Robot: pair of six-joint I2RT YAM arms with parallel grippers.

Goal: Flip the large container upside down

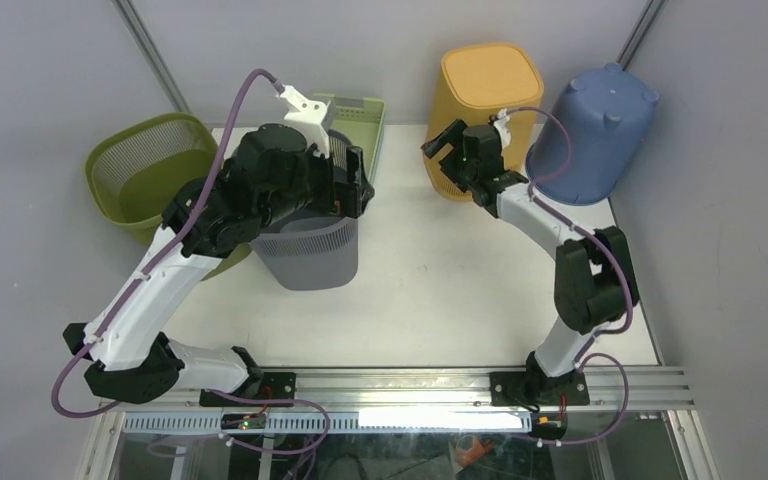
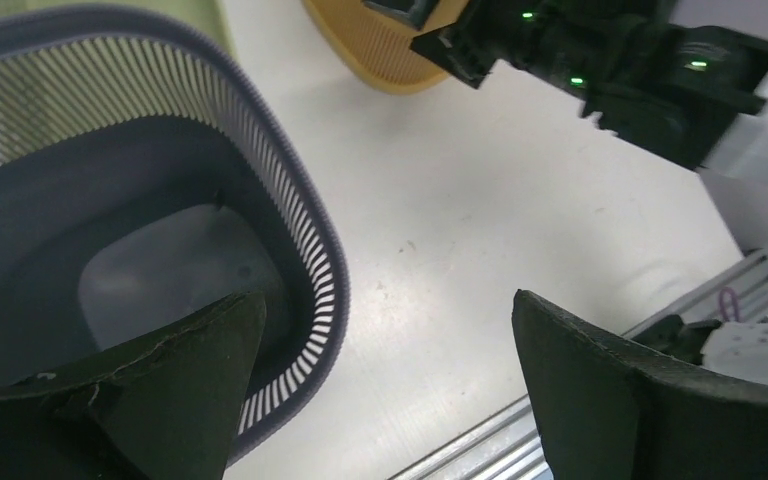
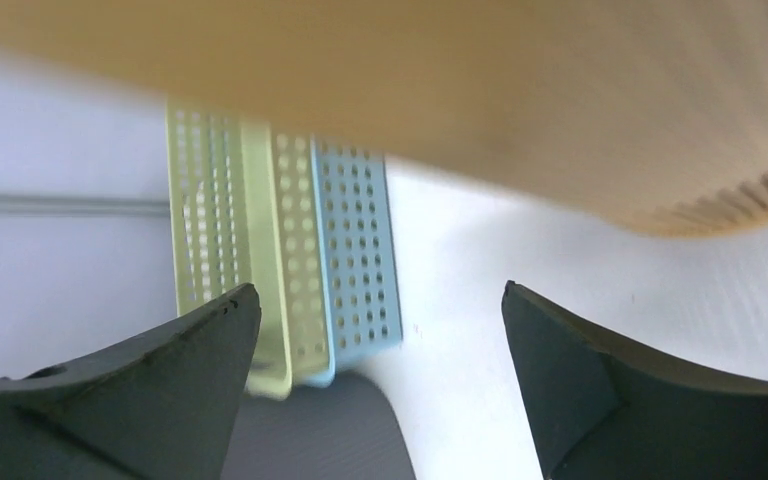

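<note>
A robotics lab cell — grey partition walls (image 1: pixel 40 70), an aluminium mounting rail (image 1: pixel 410 381), white table (image 1: pixel 440 290).

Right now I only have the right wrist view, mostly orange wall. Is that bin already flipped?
Observer: It looks so. In the top view the orange bin has its closed base facing up.
Operator: And the grey one?
Observer: The grey bin stands mouth up, left of centre.
Operator: Where's my other arm?
Observer: The left end effector is open at the grey bin's rim, gripping nothing.
</note>
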